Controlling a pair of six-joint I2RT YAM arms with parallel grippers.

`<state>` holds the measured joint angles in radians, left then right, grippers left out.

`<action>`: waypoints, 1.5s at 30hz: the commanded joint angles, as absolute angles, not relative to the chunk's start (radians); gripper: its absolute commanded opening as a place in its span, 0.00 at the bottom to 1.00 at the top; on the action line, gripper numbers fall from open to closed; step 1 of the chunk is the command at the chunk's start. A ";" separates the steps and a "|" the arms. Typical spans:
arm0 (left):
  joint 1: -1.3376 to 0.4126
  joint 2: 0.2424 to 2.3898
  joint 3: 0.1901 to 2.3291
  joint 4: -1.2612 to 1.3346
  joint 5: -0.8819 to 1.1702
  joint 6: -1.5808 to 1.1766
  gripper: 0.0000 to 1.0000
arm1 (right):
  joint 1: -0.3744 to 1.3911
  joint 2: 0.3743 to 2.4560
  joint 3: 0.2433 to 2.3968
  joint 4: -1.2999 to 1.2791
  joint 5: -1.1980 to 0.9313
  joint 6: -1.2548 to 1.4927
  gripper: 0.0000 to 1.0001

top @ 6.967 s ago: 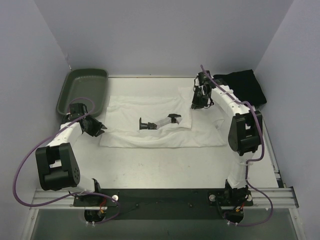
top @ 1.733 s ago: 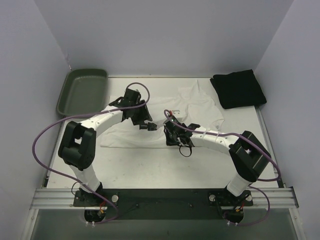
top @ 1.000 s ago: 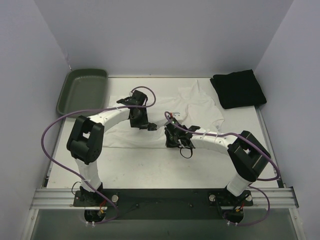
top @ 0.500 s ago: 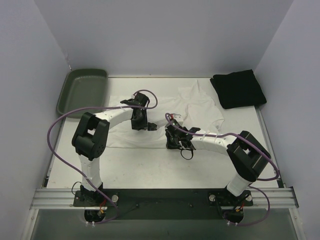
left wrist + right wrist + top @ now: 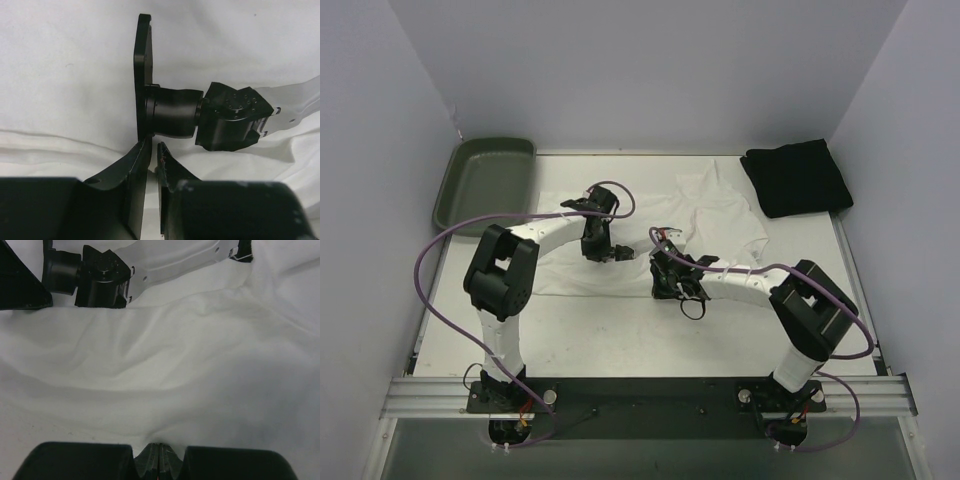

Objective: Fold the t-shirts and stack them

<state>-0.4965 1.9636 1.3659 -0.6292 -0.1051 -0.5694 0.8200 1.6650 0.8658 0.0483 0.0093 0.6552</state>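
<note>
left gripper (image 5: 600, 246): seven seconds ago low beside the green tray (image 5: 485, 180); now at mid-table over the cloth. Jaws open just a slim gap at the thin plate of the black-and-white bracket (image 5: 175, 112).
right gripper (image 5: 672, 280): gone from the far right corner to the near hem at centre, tips closed, pinching cloth.
white t-shirt (image 5: 725, 215): earlier spread flat and wide; right half now bunched and rumpled.

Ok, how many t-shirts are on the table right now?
2: the white t-shirt lies rumpled in the middle; the black t-shirt sits folded at the far right corner. None appears hidden.
</note>
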 commanded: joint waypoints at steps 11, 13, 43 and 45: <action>-0.408 1.818 1.381 -0.727 -0.140 -0.542 0.51 | 0.825 1.710 0.874 0.063 0.006 0.661 0.00; -0.399 1.819 1.379 -0.733 -0.144 -0.532 0.51 | 0.824 1.713 0.873 0.064 0.006 0.660 0.00; -0.477 1.994 1.571 -0.870 -0.018 -0.565 0.43 | 0.804 1.698 0.816 0.115 -0.031 0.669 0.00; -0.479 1.991 1.556 -0.864 -0.018 -0.561 0.43 | 0.804 1.698 0.816 0.118 -0.034 0.670 0.00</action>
